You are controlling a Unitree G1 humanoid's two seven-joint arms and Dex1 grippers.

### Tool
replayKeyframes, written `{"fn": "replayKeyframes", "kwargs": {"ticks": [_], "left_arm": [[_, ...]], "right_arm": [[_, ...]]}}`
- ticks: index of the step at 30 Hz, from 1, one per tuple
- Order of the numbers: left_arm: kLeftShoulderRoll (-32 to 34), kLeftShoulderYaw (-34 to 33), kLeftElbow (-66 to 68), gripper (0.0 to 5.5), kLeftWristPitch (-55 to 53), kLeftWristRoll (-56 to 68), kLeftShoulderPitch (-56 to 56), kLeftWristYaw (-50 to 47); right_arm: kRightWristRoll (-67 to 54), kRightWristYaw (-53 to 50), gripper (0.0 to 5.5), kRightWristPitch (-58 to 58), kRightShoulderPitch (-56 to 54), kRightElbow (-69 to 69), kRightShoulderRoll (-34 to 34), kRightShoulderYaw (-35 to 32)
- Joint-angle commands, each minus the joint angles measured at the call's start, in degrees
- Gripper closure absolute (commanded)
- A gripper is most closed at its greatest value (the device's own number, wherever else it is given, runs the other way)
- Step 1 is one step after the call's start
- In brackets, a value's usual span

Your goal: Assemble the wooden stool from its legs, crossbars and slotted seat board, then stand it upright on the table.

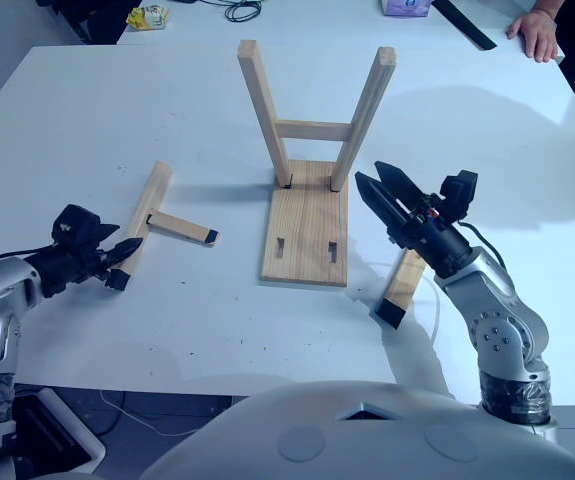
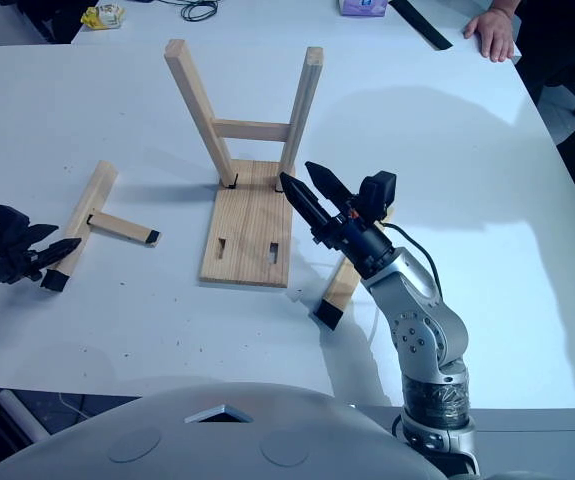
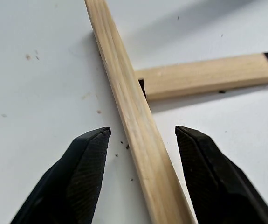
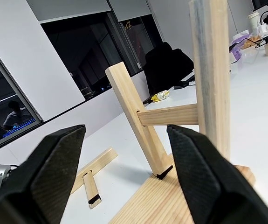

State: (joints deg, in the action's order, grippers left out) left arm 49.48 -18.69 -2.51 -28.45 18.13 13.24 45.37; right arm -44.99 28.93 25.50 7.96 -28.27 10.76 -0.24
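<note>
Left gripper (image 1: 125, 262) is released, its fingers (image 3: 85, 168) spread to either side of the loose leg (image 1: 147, 210), which runs straight away from it. We see a gap on both sides, so there is no grip yet. A short crossbar (image 1: 182, 229) sticks out of that leg just beyond the fingertips. We judge the straddle is set low on the leg so that a close would clear the crossbar joint.

Right gripper (image 1: 375, 178) is also released, raised off the table (image 1: 527, 180) and holding nothing. Directly ahead of it stands the joined leg pair (image 1: 314, 130), planted in the far slots of the seat board (image 1: 305, 225), which lies flat beside and below the fingers. The two near slots (image 1: 280, 247) are unfilled. A second loose leg (image 1: 402, 285) lies under the right forearm, behind the gripper.

We judge the stool about half built, with the left-hand piece likely next for the open slots.
</note>
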Motion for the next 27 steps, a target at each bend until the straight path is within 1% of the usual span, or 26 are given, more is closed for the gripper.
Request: {"fn": "replayKeyframes", "kwargs": {"ticks": [1, 2, 4, 7, 9, 12, 15, 17, 20, 23, 27], "left_arm": [[-0.42, 0.20, 2.38, 3.19, -0.38, -1.49, 0.38, -1.12], [-0.51, 0.22, 2.61, 3.26, -0.43, -1.51, 0.65, -1.08], [-0.77, 0.12, 2.76, 3.56, -0.59, -1.35, 0.95, -0.95], [-1.69, -0.66, 3.07, 4.15, -1.58, -0.36, 0.77, -1.34], [-2.52, -1.50, 2.94, 4.40, -3.21, 1.29, 0.32, -1.23], [-5.36, -3.97, 1.47, 4.42, -9.36, 7.09, -1.10, -1.66], [-8.45, -5.59, -2.14, 4.42, -16.14, 12.84, -0.20, -2.36], [-10.92, -6.97, -5.38, 4.42, -21.92, 17.92, 0.50, -3.52], [-15.60, -8.95, -10.44, 4.42, -33.37, 26.92, 1.99, -6.92], [-20.99, -11.74, -11.83, 4.42, -43.16, 32.99, 1.24, -13.54], [-28.20, -18.85, -10.14, 4.42, -51.98, 37.74, -3.55, -24.96]], "right_arm": [[-0.09, -0.06, 2.28, -0.14, -0.50, 0.30, 0.09, -0.07], [-0.10, -0.02, 2.28, -0.14, -0.58, 0.38, 0.07, -0.05], [-0.09, -0.01, 2.28, -0.16, -0.61, 0.41, 0.01, 0.04], [-0.08, 0.00, 2.28, -0.18, -0.68, 0.54, -0.10, 0.15], [-0.08, -0.08, 2.28, -0.20, -0.71, 0.55, -0.22, 0.19], [0.00, -0.41, 2.28, -0.29, -0.50, 0.37, -0.64, 0.40], [-0.07, -0.30, 2.28, -0.17, -0.16, 0.22, -0.69, 0.49], [-0.26, -0.41, 2.28, 0.04, 0.02, -0.04, -0.67, 0.37], [-0.59, -0.59, 2.28, 0.49, 0.01, -0.40, -0.52, 0.27], [-0.74, -0.69, 2.28, 0.89, -0.03, -0.59, -0.35, 0.39], [-1.43, -0.31, 2.28, 1.92, -0.20, -0.67, 0.46, 0.09]]}}
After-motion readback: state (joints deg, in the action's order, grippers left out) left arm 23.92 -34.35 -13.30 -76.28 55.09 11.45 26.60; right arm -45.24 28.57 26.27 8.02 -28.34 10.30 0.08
